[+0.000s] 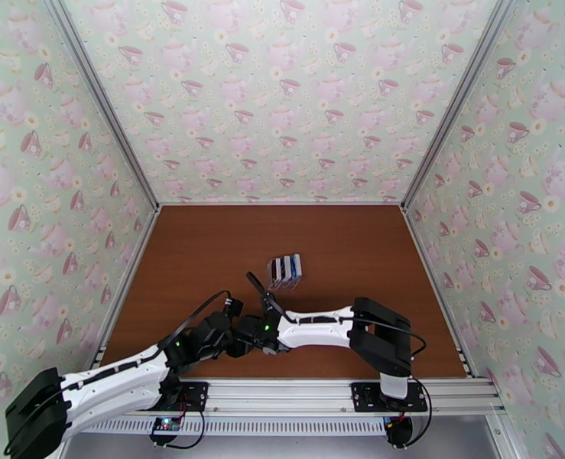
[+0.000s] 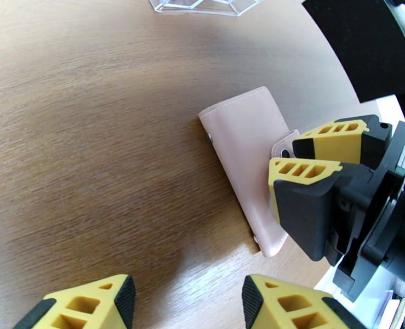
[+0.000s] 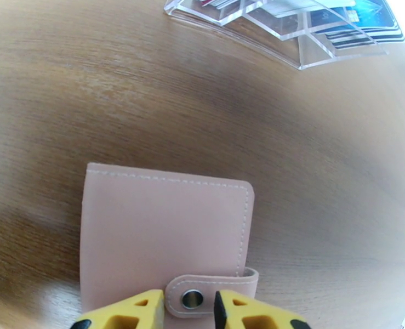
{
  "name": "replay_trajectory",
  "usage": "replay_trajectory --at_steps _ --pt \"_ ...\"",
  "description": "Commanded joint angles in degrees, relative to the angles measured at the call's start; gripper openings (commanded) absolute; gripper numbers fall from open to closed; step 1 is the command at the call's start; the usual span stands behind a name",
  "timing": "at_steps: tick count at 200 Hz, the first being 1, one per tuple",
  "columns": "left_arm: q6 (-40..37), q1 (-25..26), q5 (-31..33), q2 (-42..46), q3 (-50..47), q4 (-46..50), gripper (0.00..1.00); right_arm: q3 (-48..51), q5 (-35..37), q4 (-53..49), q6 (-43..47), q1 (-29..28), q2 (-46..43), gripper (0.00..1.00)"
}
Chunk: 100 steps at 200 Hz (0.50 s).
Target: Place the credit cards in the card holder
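Opening wallet [image 3: 164, 237]. My right gripper [image 3: 187, 300] narrow around tab [image 3: 210, 286], 6 o'clock, grip unclear; left gripper [image 2: 188, 297] wide. Next: pull tab, unsnap.

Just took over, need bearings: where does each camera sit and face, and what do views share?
Top external: above and behind left arm and right arm, both visible, facing down over brown wooden table.
Left wrist: down past left end effector at small pink folding wallet and right end effector.
Right wrist: down at the wallet's snap tab between its own yellow fingertips.
Shared: wrist views both show wallet and clear plastic slotted rack.
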<state>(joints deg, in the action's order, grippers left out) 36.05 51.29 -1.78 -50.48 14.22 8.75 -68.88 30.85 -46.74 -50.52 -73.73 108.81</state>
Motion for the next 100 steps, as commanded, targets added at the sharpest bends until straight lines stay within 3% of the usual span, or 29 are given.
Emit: replay_trajectory --at_steps 1,100 --pt "-0.3 -0.4 -1.1 -0.2 -0.3 -1.0 0.58 -1.1 0.1 -0.9 1.0 0.3 1.9 0.30" --pt "-0.1 -0.8 -1.2 0.3 -0.6 -0.8 0.58 -0.4 0.3 -0.6 0.6 0.3 1.2 0.25"
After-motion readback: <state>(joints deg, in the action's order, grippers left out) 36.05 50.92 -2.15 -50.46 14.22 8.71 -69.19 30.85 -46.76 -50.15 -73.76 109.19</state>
